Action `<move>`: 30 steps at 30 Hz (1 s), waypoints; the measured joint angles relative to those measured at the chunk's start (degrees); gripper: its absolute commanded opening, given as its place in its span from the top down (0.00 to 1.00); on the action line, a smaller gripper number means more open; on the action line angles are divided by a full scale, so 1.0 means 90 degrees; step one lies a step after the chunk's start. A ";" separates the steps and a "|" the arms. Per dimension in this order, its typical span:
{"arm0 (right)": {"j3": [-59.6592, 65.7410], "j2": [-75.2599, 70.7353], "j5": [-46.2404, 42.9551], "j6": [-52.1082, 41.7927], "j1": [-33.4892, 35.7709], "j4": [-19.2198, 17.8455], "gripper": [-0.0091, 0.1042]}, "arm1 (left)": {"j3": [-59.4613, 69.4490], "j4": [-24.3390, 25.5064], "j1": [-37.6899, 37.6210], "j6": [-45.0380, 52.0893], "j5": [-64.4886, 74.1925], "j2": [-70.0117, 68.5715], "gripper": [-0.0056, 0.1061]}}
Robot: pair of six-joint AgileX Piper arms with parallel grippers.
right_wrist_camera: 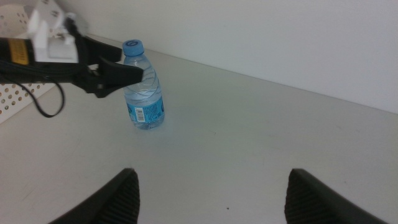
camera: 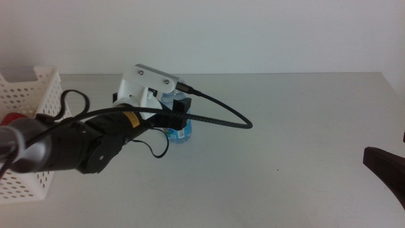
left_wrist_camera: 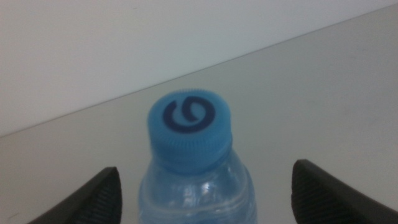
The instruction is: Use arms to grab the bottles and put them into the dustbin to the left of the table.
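a clear bottle with blue cap and blue label stands upright on the worktop, well apart from the white perforated dustbin.

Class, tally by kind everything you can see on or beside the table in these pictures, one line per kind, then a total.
Bottles: 1, clear with blue cap, upright between the open left gripper's jaws.
Baskets: 1, white dustbin, something red inside, unclear what.
Grippers: 2, counting the right gripper, open, waiting at the table's right.
Total: 4
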 measured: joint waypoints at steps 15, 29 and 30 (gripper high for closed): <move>0.0000 0.0000 0.0000 0.0000 0.0000 0.0000 0.40 | -0.0695 -0.0458 0.0006 -0.0067 -0.1394 0.1860 0.30; 0.0000 0.0000 0.0013 0.0000 0.0000 0.0005 0.40 | -0.0701 -0.0644 0.0075 -0.0072 0.1213 0.0520 0.96; 0.0000 0.0000 0.0013 0.0000 0.0000 0.0005 0.40 | -0.0727 -0.0648 0.0083 -0.0072 0.1487 0.0342 0.96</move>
